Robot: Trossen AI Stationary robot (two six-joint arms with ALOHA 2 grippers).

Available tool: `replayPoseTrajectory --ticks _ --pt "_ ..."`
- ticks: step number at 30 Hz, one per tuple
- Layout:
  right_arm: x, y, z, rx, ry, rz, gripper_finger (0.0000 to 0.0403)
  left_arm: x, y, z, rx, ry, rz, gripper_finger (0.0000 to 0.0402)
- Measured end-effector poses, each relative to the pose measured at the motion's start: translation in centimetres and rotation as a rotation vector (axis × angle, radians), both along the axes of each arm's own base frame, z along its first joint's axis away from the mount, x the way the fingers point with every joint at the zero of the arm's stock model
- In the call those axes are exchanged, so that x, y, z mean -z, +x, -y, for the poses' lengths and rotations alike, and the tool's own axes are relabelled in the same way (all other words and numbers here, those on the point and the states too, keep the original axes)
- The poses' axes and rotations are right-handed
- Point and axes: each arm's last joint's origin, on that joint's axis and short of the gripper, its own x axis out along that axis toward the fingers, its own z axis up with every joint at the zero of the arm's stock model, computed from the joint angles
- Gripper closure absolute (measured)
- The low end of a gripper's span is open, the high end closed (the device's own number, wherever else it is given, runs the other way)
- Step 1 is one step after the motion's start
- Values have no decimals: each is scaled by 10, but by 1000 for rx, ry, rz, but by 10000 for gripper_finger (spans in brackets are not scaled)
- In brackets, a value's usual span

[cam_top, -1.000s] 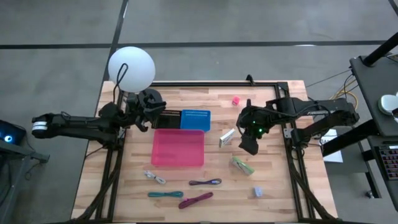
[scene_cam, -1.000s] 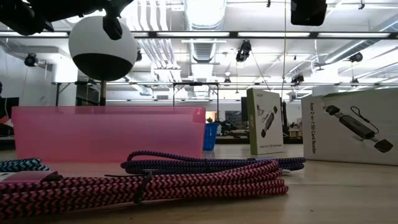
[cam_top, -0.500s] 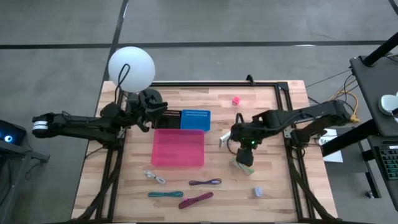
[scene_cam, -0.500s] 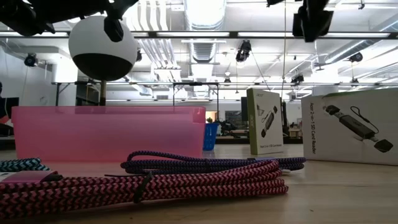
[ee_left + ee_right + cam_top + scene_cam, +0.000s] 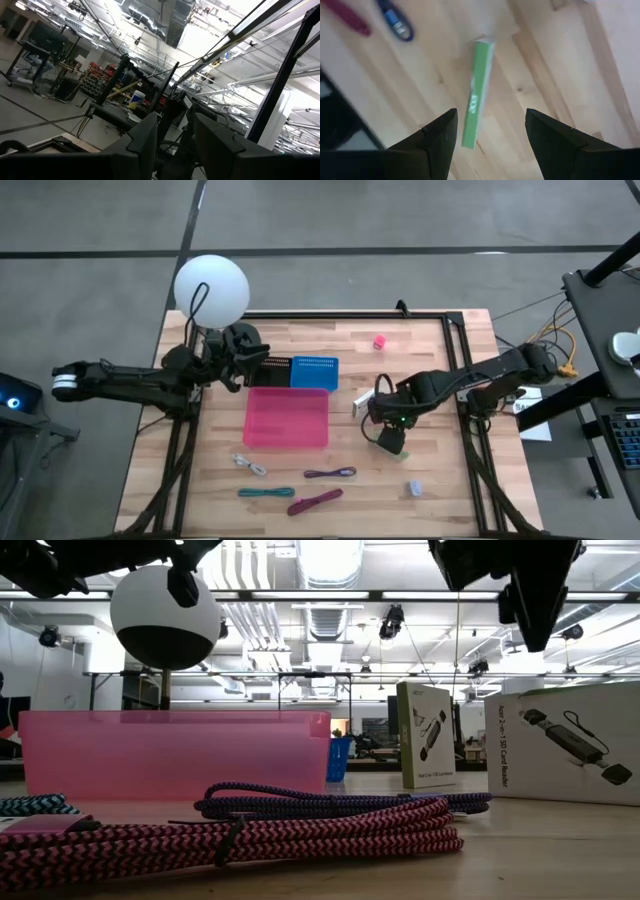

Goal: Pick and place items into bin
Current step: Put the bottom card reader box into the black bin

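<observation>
My right gripper (image 5: 489,122) is open and hovers over the green packet (image 5: 477,95), one finger on each side of it without touching. The packet stands on its long narrow edge on the wood. In the high view this gripper (image 5: 392,436) stands to the right of the pink bin (image 5: 287,418) and covers the packet. The whitish block (image 5: 365,401), pink cube (image 5: 379,341), grey-blue lump (image 5: 414,488) and the white (image 5: 248,465), teal (image 5: 265,492), purple (image 5: 330,473) and magenta (image 5: 315,501) cords lie on the table. My left gripper (image 5: 236,356) waits, open, near the far left corner.
A blue tray (image 5: 314,370) and a black one (image 5: 270,370) sit beyond the bin. A white globe (image 5: 211,288) stands at the far left corner. Two cartons (image 5: 425,735) (image 5: 565,745) show in the low view. Bare wood lies between the bin and the packet.
My right gripper has moved toward the near edge and slightly left, and has come down over the green packet, staying open. In the low view it has dropped into the picture from above. Nothing on the table has shifted.
</observation>
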Motion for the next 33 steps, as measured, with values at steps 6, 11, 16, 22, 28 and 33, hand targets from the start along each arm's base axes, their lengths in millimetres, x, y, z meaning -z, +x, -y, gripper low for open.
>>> replayPoseTrajectory --ticks 6,11,16,22,28,33 --pt "13 -4 2 118 -20 -50 183 0 0 0 0 0 -2 288" --pt "19 -3 -2 140 -9 -35 183 0 0 0 0 1 -2 288" --pt "21 0 -12 57 11 37 183 0 0 0 0 0 -4 288" --pt "29 -2 -13 47 11 35 183 0 0 0 0 0 -5 288" --pt "43 -3 -15 29 61 20 183 1 0 0 0 1 -6 288" --pt "52 -4 -16 38 88 18 183 1 0 0 1 0 -8 288"
